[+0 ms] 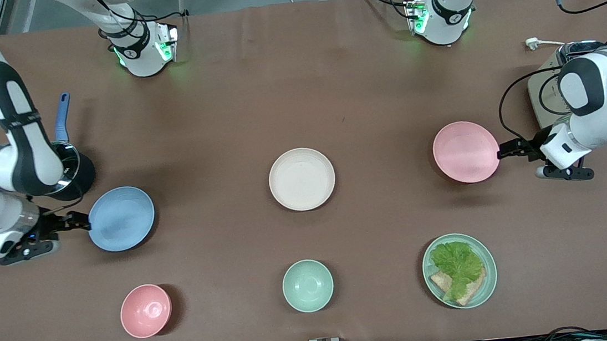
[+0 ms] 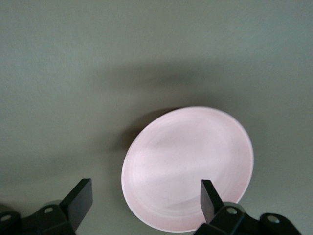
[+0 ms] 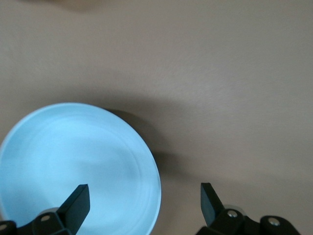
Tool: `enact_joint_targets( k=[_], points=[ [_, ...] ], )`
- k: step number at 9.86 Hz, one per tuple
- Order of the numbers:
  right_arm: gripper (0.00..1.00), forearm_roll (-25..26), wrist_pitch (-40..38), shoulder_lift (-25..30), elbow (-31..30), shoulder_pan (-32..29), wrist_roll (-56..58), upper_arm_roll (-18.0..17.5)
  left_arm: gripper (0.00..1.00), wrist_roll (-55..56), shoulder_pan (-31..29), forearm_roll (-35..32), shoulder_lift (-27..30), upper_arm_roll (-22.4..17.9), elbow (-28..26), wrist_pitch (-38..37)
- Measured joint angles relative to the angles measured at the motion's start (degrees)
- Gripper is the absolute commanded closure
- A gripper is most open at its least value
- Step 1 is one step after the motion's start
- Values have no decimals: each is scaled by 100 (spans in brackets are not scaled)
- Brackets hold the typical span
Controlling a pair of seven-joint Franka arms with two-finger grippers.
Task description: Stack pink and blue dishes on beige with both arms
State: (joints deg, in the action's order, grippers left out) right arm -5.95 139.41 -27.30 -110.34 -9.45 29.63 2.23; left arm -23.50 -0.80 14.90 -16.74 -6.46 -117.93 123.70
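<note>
- The left gripper (image 1: 502, 152) is well above the table at the left arm's end, higher than the rim of the pink plate (image 1: 466, 151).
- In the left wrist view its jaws are spread wide, released; the gripper (image 2: 146, 196) has one finger (image 2: 211, 195) over the edge of the pink plate (image 2: 188, 166) and the other over bare table, so only part of the plate lies between them.
- The right gripper (image 1: 82, 219) is at the right arm's end, at the rim of the blue plate (image 1: 121, 218).
- Its jaws are also wide apart, gripping nothing: in the right wrist view the gripper (image 3: 143, 198) has one finger (image 3: 77, 199) over the blue plate (image 3: 78, 156) and the other well off it, over the table.
- The beige plate (image 1: 301, 179) lies bare in the middle of the table, between the pink and blue plates and apart from both.
- Nearer the front camera lie a pink bowl (image 1: 146, 310), a green bowl (image 1: 308, 285) and a green plate (image 1: 489, 280) with lettuce (image 1: 457, 264).
</note>
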Motion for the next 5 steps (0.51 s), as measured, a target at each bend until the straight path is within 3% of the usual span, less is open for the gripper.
enact_joint_targets(
  k=[2,3,4,5],
  points=[
    [0,-619,359,-178,-319,-137,712,17,26,-129,-25,70,-376,-57,-149,15],
    [7,-998,360,-251,-363,-204,976,22,30,-142,-31,130,-605,-67,-150,51],
    [21,-1324,353,-309,-389,-225,1169,30,50,-150,-34,216,-781,-69,-149,120],
    [42,-1489,311,-338,-428,-228,1259,35,83,-153,-34,246,-901,-70,-147,210]
  ],
)
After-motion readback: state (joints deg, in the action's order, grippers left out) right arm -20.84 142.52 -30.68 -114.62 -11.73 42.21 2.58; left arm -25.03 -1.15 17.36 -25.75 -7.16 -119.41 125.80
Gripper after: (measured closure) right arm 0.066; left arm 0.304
